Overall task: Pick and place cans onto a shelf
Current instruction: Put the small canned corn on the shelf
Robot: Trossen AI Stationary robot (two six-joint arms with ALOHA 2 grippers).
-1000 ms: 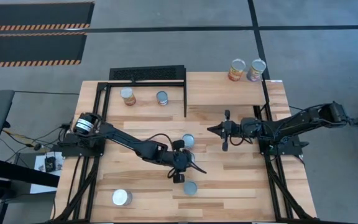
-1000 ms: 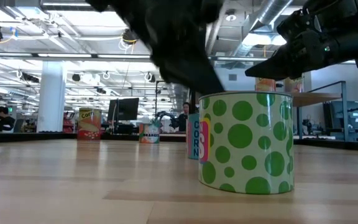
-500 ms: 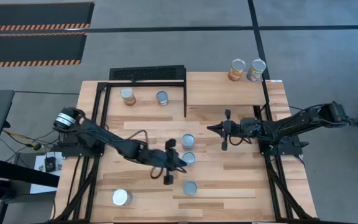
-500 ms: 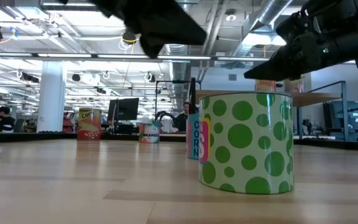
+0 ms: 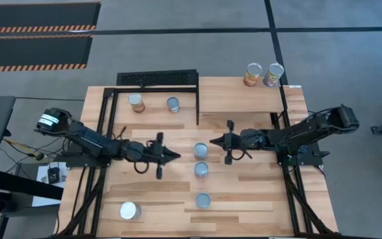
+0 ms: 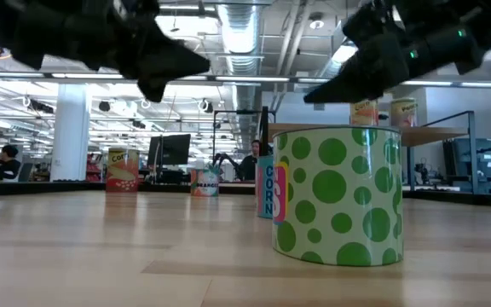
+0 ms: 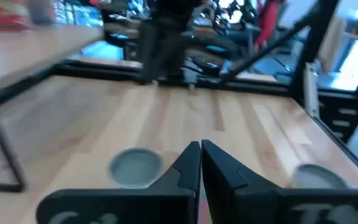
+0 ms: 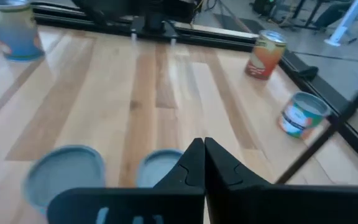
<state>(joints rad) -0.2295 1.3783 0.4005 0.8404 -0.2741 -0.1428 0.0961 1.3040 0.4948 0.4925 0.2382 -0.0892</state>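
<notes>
Three cans with silvery tops stand in a row mid-table: one (image 5: pixel 201 150), one (image 5: pixel 201 169) and one (image 5: pixel 203 200), the last being the green-dotted can (image 6: pixel 337 196) close in the low view. My left gripper (image 5: pixel 174 157) is shut and hovers left of the row, empty. My right gripper (image 5: pixel 212 141) is also shut and empty, hovering just right of the farthest can of the row. Both point at that row from opposite sides. Two more cans (image 5: pixel 253 74) (image 5: pixel 273 74) stand on a raised wooden shelf (image 6: pixel 348 130) at the far right.
A white-topped can (image 5: pixel 130 210) stands near the front left. Two cans (image 5: pixel 136 103) (image 5: pixel 172 103) stand at the far left inside a black frame with a mesh top (image 5: pixel 156 78). Black posts (image 5: pixel 197 106) (image 5: pixel 284 109) rise from the table.
My left gripper has drawn back from the middle can of the row toward the table's left edge and a little toward the far edge, and has shut. The can it had covered now stands in the open. My right gripper has moved slightly toward the left, nearer the row.
</notes>
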